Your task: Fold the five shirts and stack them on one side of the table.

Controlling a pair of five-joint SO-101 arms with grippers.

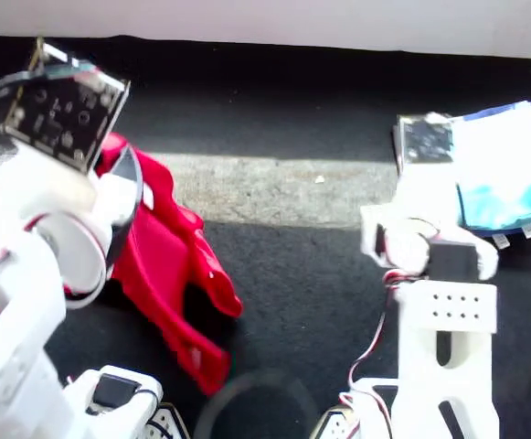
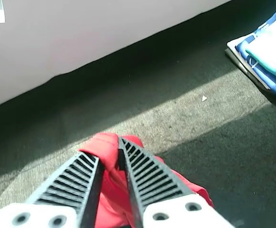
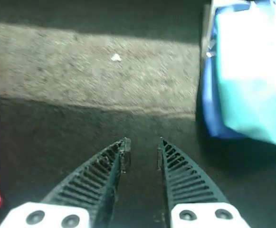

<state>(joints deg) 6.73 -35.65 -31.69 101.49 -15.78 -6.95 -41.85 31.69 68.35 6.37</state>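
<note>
Done: stack of folded white, turquoise and blue shirts (image 1: 507, 174), far right
Remaining: crumpled red cloth shirt (image 1: 169, 261), unfolded, well apart at left
Left gripper (image 2: 110, 151): pinching a red fold
Right gripper (image 3: 142, 145): spread, empty

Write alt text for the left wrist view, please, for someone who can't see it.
The left gripper pinches a bunched fold of a red shirt over a dark table covering crossed by a strip of sunlight. Farther off lies a stack of folded blue and turquoise shirts, with a pale wall behind.
</note>
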